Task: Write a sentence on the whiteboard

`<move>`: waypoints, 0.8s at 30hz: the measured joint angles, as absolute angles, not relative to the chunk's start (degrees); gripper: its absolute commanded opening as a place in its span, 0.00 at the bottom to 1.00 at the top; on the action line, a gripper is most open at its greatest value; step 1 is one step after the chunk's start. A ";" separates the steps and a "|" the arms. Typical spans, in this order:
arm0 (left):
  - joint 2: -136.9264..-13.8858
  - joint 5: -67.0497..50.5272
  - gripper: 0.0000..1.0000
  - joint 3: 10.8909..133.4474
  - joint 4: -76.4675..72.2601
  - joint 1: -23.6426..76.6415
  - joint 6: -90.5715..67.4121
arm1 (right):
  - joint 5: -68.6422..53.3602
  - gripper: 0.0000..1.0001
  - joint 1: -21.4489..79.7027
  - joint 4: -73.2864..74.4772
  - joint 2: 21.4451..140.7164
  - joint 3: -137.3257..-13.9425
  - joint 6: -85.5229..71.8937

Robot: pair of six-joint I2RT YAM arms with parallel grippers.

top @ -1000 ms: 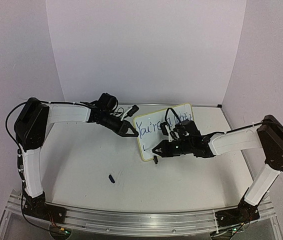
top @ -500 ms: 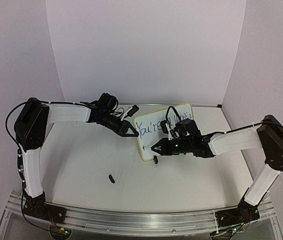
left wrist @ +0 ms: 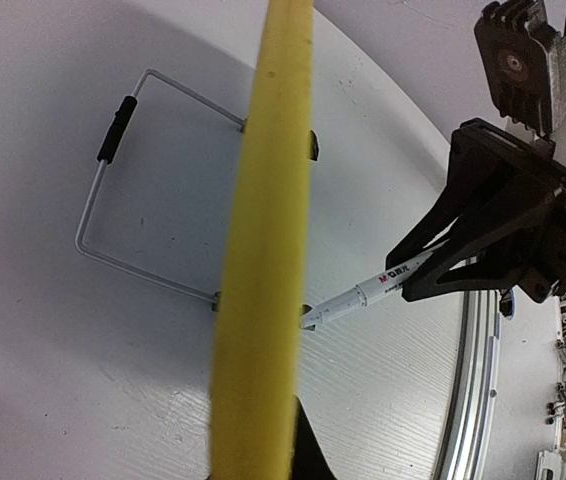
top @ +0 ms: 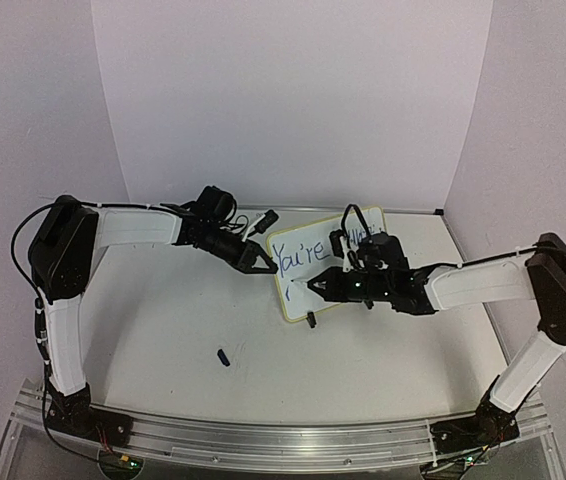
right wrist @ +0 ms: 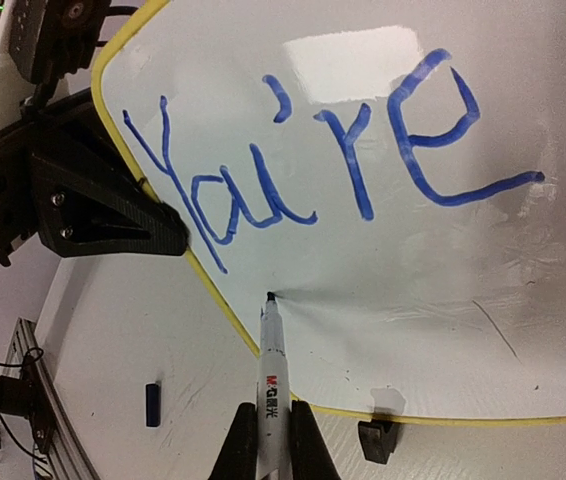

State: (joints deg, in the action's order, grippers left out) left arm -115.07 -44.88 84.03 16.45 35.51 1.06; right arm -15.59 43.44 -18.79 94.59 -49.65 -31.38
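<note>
The right end effector (right wrist: 273,448) is clenched on a white marker (right wrist: 272,370). The marker's tip touches the whiteboard (right wrist: 443,300) just below the blue sentence (right wrist: 353,170), which reads "You're" here, close to the yellow left rim. The left end effector (top: 261,265) is clamped on that left rim, and the whiteboard stands propped on the white surface (top: 163,320), right of the middle between the two arms.
</note>
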 measured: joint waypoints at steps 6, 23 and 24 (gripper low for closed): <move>-115.07 -44.84 0.00 84.27 16.49 35.68 1.15 | -15.16 0.00 43.44 -19.33 94.50 -48.36 -31.75; -115.07 -44.82 0.00 84.31 16.49 35.75 1.30 | -15.20 0.00 43.44 -19.59 94.35 -44.69 -33.08; -115.07 -44.82 0.00 84.31 16.49 35.75 1.30 | -15.18 0.00 43.44 -19.55 94.24 -44.42 -33.10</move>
